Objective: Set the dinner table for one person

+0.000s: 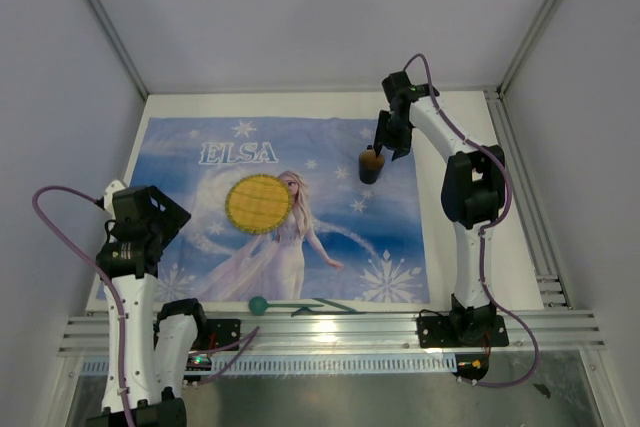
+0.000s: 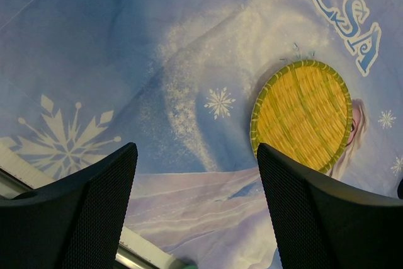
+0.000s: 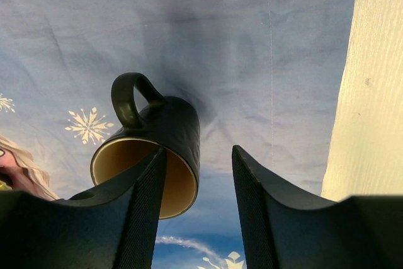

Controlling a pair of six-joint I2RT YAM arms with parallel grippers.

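Black mug [image 1: 371,167] is standing at the upper right of the blue cloth [image 1: 200,187], which is covering the white dinner table [image 1: 260,105]. Right claw [image 3: 200,149] is straddling the mug's rim, half open and pinching nothing. Left claw [image 2: 196,155] is hovering wide open and empty. Mug pickup appears in hand; next is likely calling for a straight lift clear.

White arms [image 1: 468,209], black joints, purple cables [image 1: 62,194], black jaws.
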